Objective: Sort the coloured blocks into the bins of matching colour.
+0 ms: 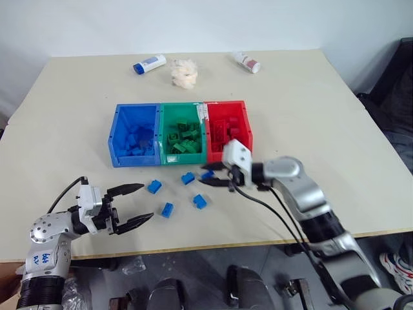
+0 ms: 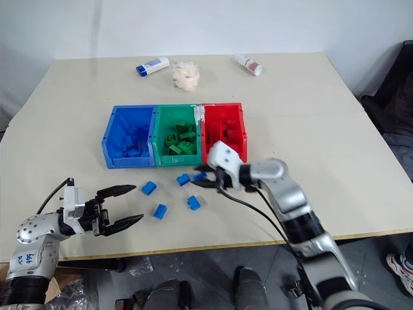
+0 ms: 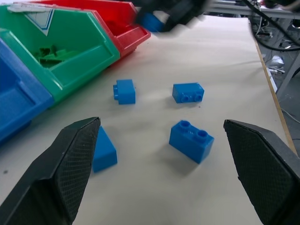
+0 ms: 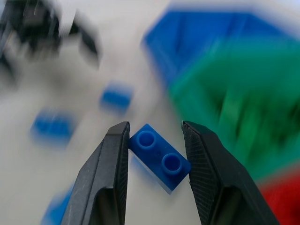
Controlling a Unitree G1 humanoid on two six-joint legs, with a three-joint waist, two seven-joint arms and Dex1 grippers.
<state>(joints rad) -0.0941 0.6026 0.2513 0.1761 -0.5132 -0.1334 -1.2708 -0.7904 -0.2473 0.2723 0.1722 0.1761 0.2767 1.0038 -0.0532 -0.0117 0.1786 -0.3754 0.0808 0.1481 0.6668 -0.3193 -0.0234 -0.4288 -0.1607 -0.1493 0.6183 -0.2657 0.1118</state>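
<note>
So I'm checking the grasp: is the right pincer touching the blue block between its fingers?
Touching. The right wrist view shows the right pincer with both fingers pressed against the blue block.
</note>
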